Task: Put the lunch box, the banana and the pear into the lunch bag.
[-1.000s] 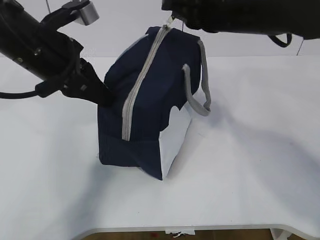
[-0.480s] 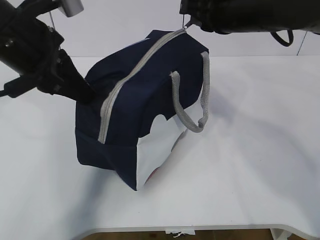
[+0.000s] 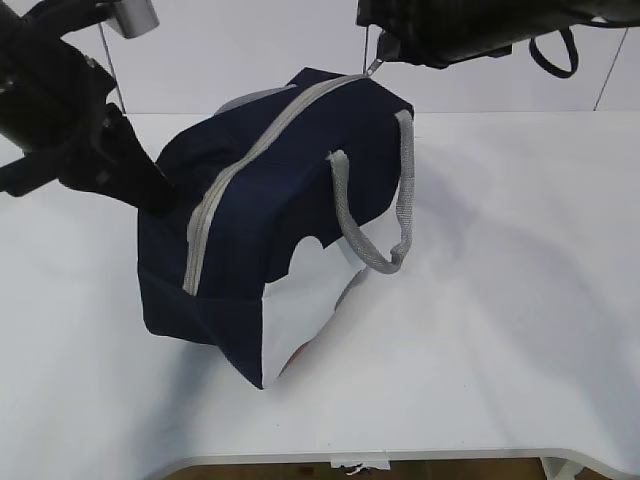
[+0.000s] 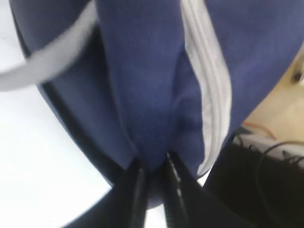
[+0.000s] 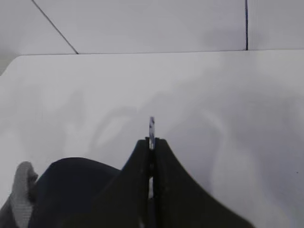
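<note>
The navy lunch bag [image 3: 270, 215] stands tilted on the white table, leaning left, its grey zipper [image 3: 240, 165] closed along the top. My left gripper [image 3: 150, 195] is shut on a fold of the bag's fabric at its left end; the left wrist view shows the pinched navy cloth [image 4: 154, 156]. My right gripper [image 3: 378, 52] is above the bag's upper right end, shut on the zipper's ring pull [image 5: 151, 127], seen edge-on between the jaws. The lunch box, banana and pear are out of view.
A grey handle [image 3: 385, 215] hangs loose down the bag's front over its white end panel [image 3: 300, 320]. The table's front edge [image 3: 400, 455] runs along the bottom. The left arm [image 3: 60, 110] is at the upper left.
The bag's lower end has swung and slid left with my left gripper, tilting it more. The right gripper has kept its hold on the pull at the top.
</note>
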### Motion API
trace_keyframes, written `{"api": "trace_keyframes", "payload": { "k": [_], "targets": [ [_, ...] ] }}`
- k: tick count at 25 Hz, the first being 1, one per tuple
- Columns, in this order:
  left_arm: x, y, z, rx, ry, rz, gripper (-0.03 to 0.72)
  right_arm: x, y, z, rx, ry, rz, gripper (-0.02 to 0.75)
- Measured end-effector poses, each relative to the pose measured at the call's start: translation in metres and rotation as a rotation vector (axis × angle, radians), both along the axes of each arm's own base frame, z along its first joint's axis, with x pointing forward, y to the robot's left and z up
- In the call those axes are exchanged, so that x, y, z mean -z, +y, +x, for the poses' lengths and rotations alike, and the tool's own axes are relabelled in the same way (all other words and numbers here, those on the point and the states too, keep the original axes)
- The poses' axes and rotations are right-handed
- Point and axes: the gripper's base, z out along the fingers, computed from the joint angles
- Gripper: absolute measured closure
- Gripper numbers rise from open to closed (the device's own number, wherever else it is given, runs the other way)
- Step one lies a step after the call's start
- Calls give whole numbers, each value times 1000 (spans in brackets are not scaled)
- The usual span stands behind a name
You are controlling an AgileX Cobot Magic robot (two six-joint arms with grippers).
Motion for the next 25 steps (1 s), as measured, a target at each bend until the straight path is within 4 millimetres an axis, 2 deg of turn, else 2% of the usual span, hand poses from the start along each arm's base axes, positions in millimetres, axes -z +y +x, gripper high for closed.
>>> {"api": "trace_keyframes", "payload": {
  "k": [2, 3, 4, 5, 6, 7, 8, 10, 11, 13, 14, 15, 17, 19, 21, 22, 25],
  "targets": [
    [-4, -1, 1, -2, -9, -13, 598, -10, 1, -1, -20, 40, 14, 737],
    [-4, -1, 1, -2, -9, -13, 598, -12, 2, -1, -27, 54, 16, 737],
    [-23, -4, 4, -55, -18, -62, 459, -14, 3, -2, -36, 69, 17, 737],
    [-31, -5, 5, -62, -36, -82, 391, -15, 3, -3, -44, 81, 14, 737],
    [-41, -6, 6, -68, -57, -104, 391, -16, 4, -3, -47, 87, 14, 737],
    [-41, -6, 6, -68, -57, -104, 391, -16, 3, -4, -50, 97, 13, 737],
    [-52, -8, 8, -71, -80, -140, 281, -16, 3, -4, -53, 105, 13, 737],
    [-52, -8, 8, -71, -80, -140, 281, -16, 4, -5, -56, 120, 27, 737],
    [-65, -15, 13, -79, -86, -219, 254, -16, 5, -5, -56, 124, 36, 737],
    [-65, -15, 13, -79, -86, -219, 254, -17, 5, -6, -56, 130, 51, 737],
    [-78, -18, 12, -80, -93, -290, 254, -17, 6, -6, -56, 134, 55, 737],
    [-57, -29, 30, -84, -28, -288, 249, -17, 6, -6, -57, 143, 65, 737],
    [-54, -32, 34, -87, -12, -297, 249, -16, 7, -7, -59, 157, 78, 737],
    [-35, -44, 44, -78, 38, -285, 249, -16, 7, -8, -59, 170, 96, 737],
    [-34, -45, 45, -76, 42, -286, 249, -17, 8, -8, -60, 175, 117, 737],
    [-16, -54, 52, -69, 83, -267, 249, -17, 9, -8, -63, 175, 122, 737],
    [-9, -60, 59, -64, 98, -262, 255, -18, 10, -8, -69, 180, 140, 737]
  ]
}}
